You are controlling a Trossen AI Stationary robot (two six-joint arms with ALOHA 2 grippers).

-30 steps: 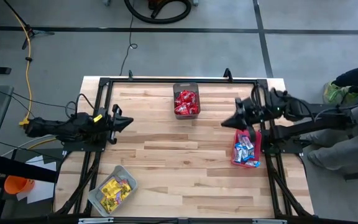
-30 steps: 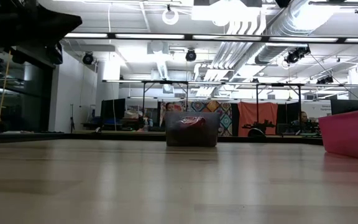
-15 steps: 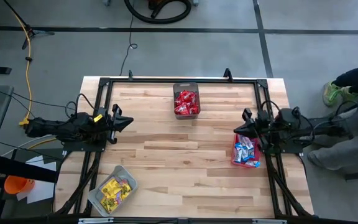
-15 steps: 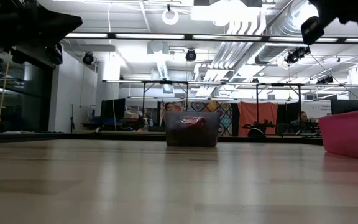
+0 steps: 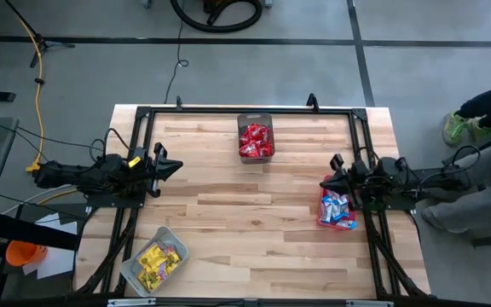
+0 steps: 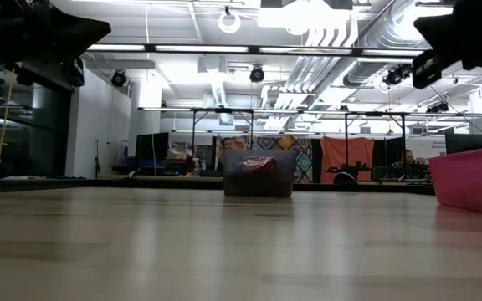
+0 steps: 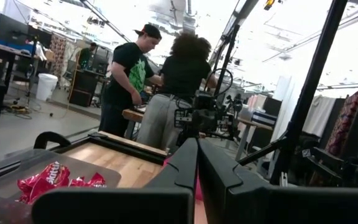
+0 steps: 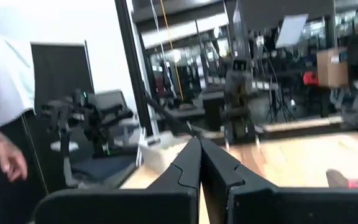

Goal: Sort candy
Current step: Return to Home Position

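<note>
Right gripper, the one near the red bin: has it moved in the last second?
Yes. In the high view the right gripper has pulled back toward the right edge of the table and now hovers well above the red bin.

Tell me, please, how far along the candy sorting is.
Done: red candy lies in the mesh bin, yellow candy in the grey bin, blue-and-white candy in the red bin; no loose candy on the table. In hand: nothing; left gripper and right gripper sit at the sides, fingers shut. Left: seemingly nothing.
</note>
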